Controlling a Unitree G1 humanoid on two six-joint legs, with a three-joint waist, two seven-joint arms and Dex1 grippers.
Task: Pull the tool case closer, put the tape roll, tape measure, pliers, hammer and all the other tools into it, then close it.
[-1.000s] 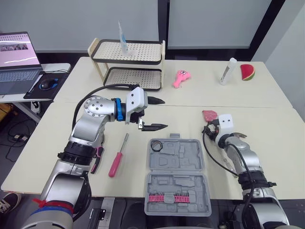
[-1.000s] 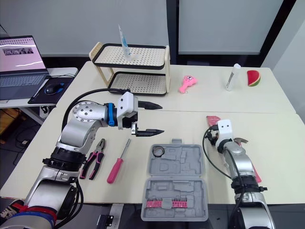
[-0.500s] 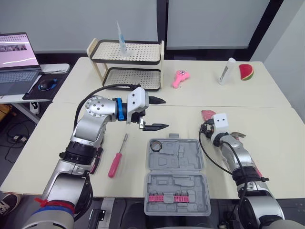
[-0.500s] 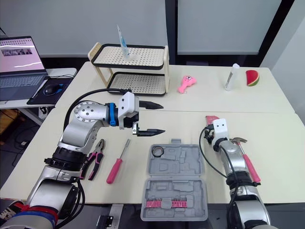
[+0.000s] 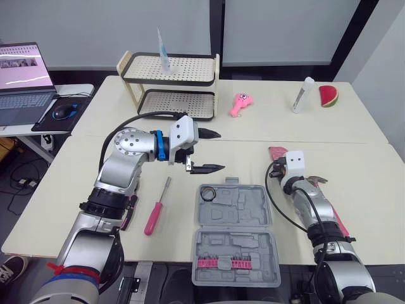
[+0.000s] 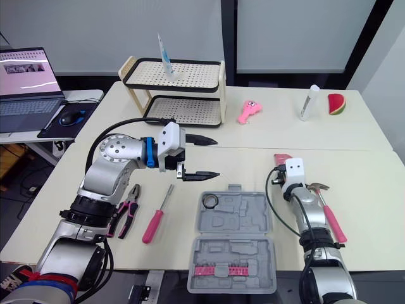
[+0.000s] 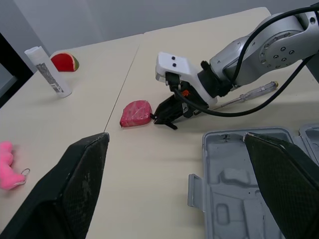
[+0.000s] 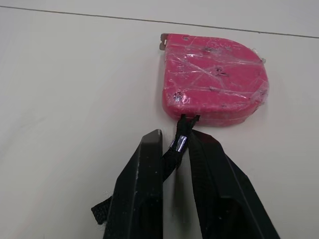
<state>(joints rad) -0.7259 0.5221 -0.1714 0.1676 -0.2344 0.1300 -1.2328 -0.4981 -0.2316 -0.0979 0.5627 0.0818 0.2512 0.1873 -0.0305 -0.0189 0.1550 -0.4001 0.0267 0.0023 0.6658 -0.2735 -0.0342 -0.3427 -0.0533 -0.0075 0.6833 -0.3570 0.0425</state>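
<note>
The grey tool case [image 5: 235, 237] lies open at the table's front, with the black tape roll [image 5: 209, 194] in its far left corner. The pink tape measure [image 8: 214, 82] lies right of the case. My right gripper [image 8: 177, 137] is closing on its black wrist strap [image 8: 178, 139], just short of the tape measure's body. The hammer [image 6: 327, 209] lies beside my right forearm. The red-handled pliers [image 6: 126, 209] and the pink screwdriver [image 5: 155, 211] lie left of the case. My left gripper [image 5: 218, 151] hovers open above the table behind the case, holding nothing.
A two-tier rack [image 5: 169, 79] stands at the back left. A pink toy [image 5: 240, 103], a white tube [image 5: 301, 95] and a watermelon slice [image 5: 328, 95] sit on the far table. A laptop [image 5: 22, 76] is on a side desk at left.
My right wrist has shifted slightly beside the tape measure. The left arm holds its place.
</note>
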